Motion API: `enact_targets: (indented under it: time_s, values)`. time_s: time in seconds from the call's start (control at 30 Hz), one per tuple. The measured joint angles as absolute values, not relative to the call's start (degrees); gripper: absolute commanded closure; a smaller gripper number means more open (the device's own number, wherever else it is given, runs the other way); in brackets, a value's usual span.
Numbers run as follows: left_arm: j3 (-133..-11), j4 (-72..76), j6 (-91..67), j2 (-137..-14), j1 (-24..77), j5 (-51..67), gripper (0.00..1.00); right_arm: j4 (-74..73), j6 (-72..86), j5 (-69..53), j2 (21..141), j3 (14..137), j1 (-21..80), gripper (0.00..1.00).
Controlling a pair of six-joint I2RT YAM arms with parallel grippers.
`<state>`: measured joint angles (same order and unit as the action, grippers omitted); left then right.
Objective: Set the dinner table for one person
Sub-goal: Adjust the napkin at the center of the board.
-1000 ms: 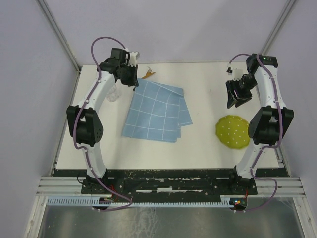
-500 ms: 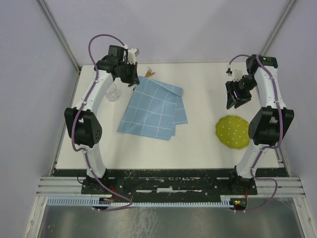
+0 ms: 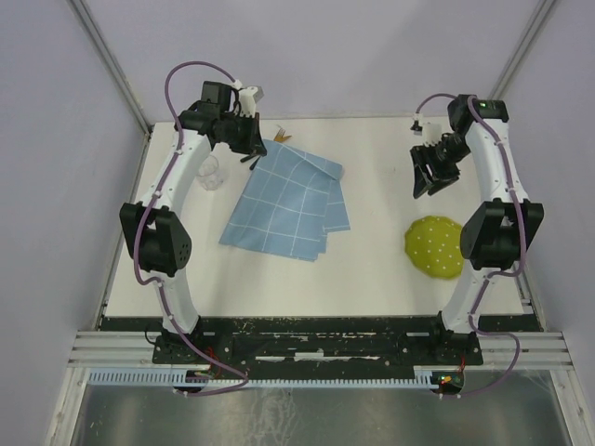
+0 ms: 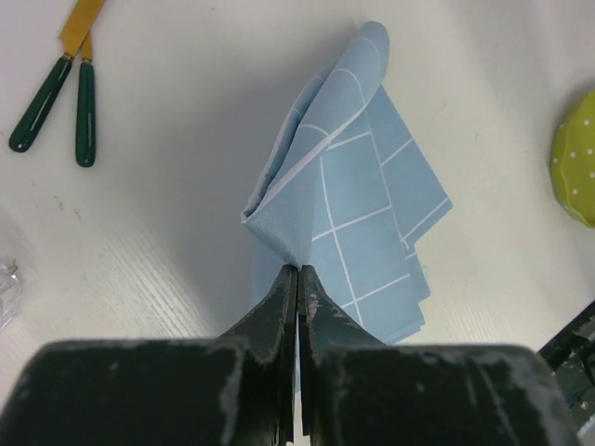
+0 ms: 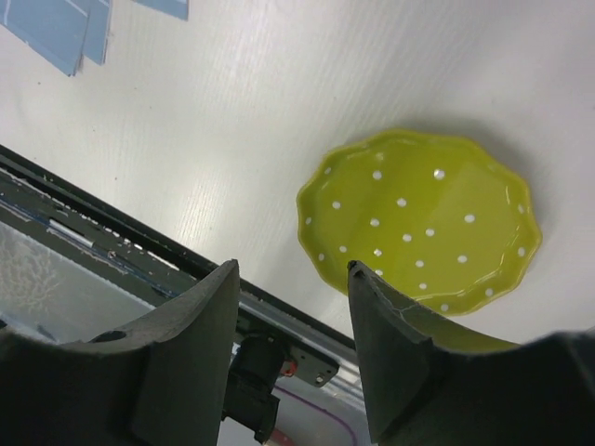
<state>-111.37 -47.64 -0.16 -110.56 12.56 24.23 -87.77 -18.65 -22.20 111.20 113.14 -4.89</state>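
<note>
On the off-white dinner table (image 3: 372, 279) lies a light-blue gridded cloth (image 3: 288, 200), left of centre. My left gripper (image 3: 249, 154) is shut on the cloth's far-left corner. In the left wrist view that gripper (image 4: 298, 270) pinches a raised fold of the cloth (image 4: 372, 186). A green white-dotted plate (image 3: 435, 248) sits at the right. My right gripper (image 3: 429, 178) hangs open above the table behind the plate. In the right wrist view nothing lies between the jaws of that gripper (image 5: 293, 271), and the plate (image 5: 428, 218) shows beyond them.
Two pieces of cutlery with dark green handles (image 4: 56, 107) lie at the far edge behind the cloth, small in the top view (image 3: 280, 137). A clear glass (image 3: 212, 174) stands near the left edge beside the left arm. The black front rail (image 5: 112, 237) borders the table.
The left gripper has lifted the cloth's corner a little higher. The right gripper has shifted left and towards the back, still open.
</note>
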Motion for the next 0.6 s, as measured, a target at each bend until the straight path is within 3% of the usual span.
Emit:
enact_targets:
  time_s: [0.27,0.6]
  values:
    - [-112.2,-47.7,-0.1,-110.3,12.6,30.4,0.97,-85.4,-17.5,-19.4,114.1,121.2,6.1,0.42]
    - [-112.9,-48.2,0.0,-107.7,12.6,30.6,0.97,-76.6,-14.7,-15.7,113.3,113.6,5.8,0.42]
